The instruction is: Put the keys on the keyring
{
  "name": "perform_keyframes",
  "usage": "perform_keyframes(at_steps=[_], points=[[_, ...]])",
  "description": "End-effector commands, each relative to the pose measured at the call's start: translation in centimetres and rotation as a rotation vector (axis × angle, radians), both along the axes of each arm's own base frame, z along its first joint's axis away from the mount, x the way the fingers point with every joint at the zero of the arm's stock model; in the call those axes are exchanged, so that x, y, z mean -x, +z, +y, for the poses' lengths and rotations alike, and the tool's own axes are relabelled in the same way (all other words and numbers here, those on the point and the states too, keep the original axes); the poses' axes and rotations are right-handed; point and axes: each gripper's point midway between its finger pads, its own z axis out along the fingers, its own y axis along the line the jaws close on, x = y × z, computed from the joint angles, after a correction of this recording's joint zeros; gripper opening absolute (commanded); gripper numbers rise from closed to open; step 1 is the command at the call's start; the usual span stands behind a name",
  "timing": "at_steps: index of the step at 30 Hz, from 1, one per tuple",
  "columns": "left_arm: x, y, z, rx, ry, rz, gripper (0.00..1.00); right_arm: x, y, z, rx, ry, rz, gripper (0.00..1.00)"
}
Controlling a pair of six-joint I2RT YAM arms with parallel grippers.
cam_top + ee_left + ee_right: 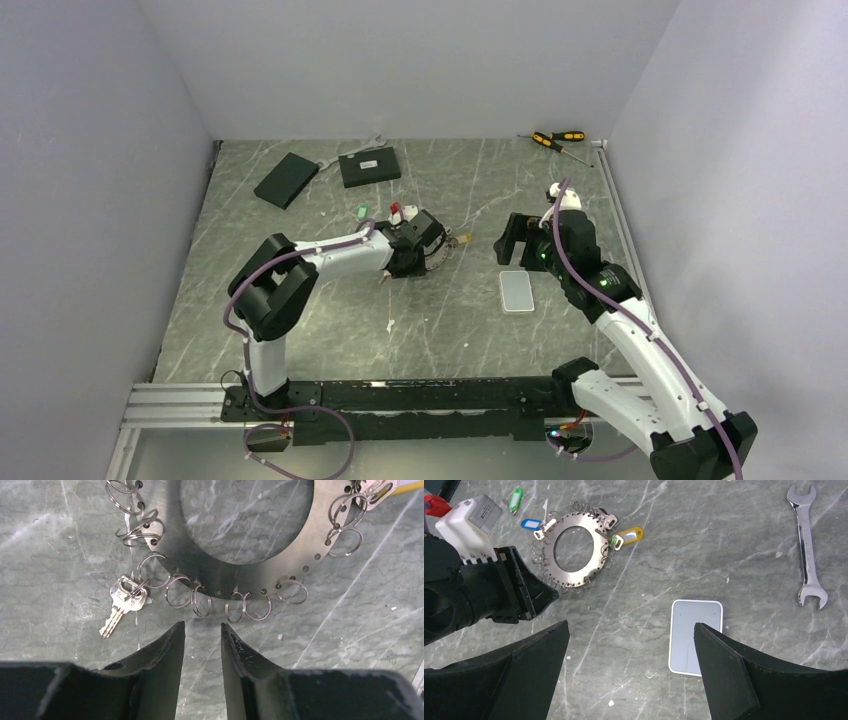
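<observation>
Near the middle of the table lies one keyring [599, 564], a flat grey metal disc with a round hole and a rim hung with many small split rings. Three coloured key tags show in the right wrist view. A green one [515, 497] lies apart from the ring toward the far left corner, a blue one [530, 524] sits just beside the rim, and a yellow one [631, 532] is at the rim's opposite side. One bare silver key [122, 602] is hooked through a split ring.

Two flat black boxes [285, 180] [369, 168] rest closed near the far edge, left of centre, so their contents cannot be seen. Two yellow-and-black screwdrivers [558, 140] sit at the far right corner. One phone [694, 635] lies face up right of centre, and two wrenches lie well apart from the ring.

The table [330, 330] is grey-green marble, enclosed by plain white walls on three sides.

The left gripper [202, 630] hangs just beside the ring's rim with its jaws narrowly apart and nothing between them. The right gripper [630, 630] hovers near the phone, spread wide and holding nothing.
</observation>
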Motion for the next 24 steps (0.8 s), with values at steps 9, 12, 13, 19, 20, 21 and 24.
perform_keyframes(at_steps=[9,12,13,19,20,21,24], points=[[-2.3,0.5,-1.2,0.029,0.059,-0.076,0.34,-0.2,0.6,0.6,-0.015,0.019,-0.007,0.99],[-2.4,0.6,-1.2,0.031,0.062,-0.087,0.34,-0.3,1.3,0.4,-0.025,0.003,-0.015,0.99],[-2.5,0.6,-1.1,0.026,0.065,-0.092,0.33,-0.4,1.7,0.4,-0.036,-0.016,-0.016,1.00],[-2.9,0.2,-0.8,0.005,0.069,-0.102,0.31,-0.5,6.7,0.2,-0.166,-0.123,-0.042,1.00],[-3.0,0.1,-0.7,0.000,0.071,-0.103,0.31,-0.4,7.6,0.2,-0.198,-0.148,-0.045,1.00],[-3.0,0.1,-0.8,-0.005,0.073,-0.105,0.31,-0.3,8.7,0.0,-0.240,-0.182,-0.051,1.00],[-3.3,-0.2,-0.6,-0.014,0.079,-0.112,0.30,0.2,12.2,-0.6,-0.367,-0.283,-0.072,1.00]])
